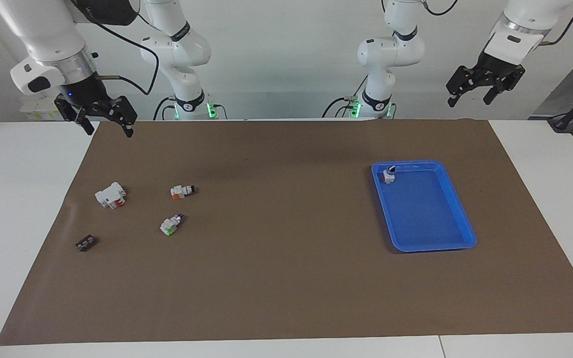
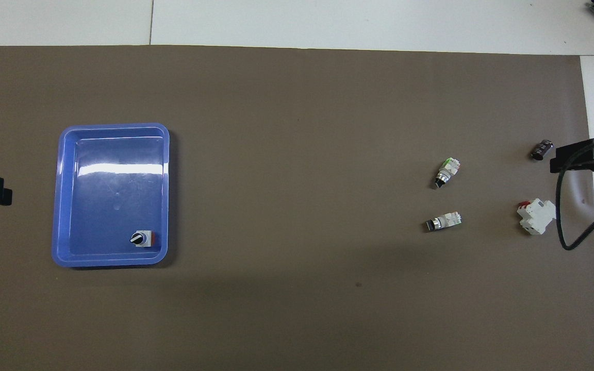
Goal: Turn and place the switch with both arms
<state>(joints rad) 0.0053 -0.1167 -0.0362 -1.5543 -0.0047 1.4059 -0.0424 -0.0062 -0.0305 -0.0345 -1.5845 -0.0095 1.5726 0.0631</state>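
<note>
Here switch (image 1: 183, 191) — white, orange block, black-and-white knob — lies flat; left gripper (image 1: 471, 96), right gripper (image 1: 108, 126) agape, empty.

A matt brown paper-like sheet (image 1: 286, 278) covers a smooth white tabletop (image 1: 13, 209). A glossy blue plastic tray (image 1: 458, 219) reflects the room light. The switch (image 1: 183, 191) looks like white and orange plastic with a shiny metal ring. The arms (image 1: 47, 35) have smooth white shells, brushed silver wrist rings and matt black claws.
</note>
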